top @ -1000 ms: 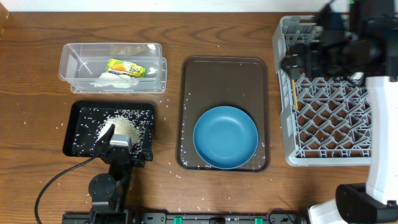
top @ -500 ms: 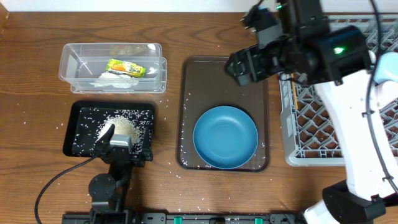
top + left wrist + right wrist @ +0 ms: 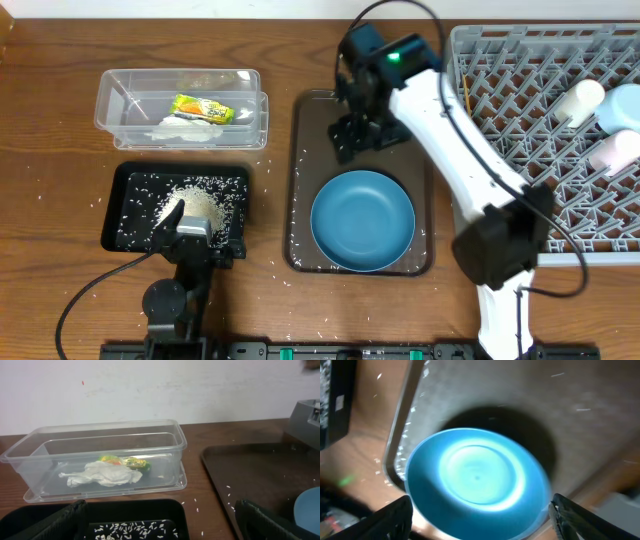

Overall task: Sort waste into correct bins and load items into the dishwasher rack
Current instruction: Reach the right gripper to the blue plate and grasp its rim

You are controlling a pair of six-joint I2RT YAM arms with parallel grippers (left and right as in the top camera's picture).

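Pickup step: right tool (image 3: 362, 135), spread wide, beside wide blue bowl (image 3: 362, 220) near surface's (image 3: 50, 130) front edge.
Next: lower, pinch rim, carry to dishwasher rack (image 3: 520, 120).

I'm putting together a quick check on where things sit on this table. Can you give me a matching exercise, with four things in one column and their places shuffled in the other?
Things
1. snack wrapper
2. rice pile
3. blue bowl
4. pink cup

Places
A. on the brown tray
B. in the grey rack
C. in the clear tub
D. in the black tray

Pairs: 1-C, 2-D, 3-A, 4-B
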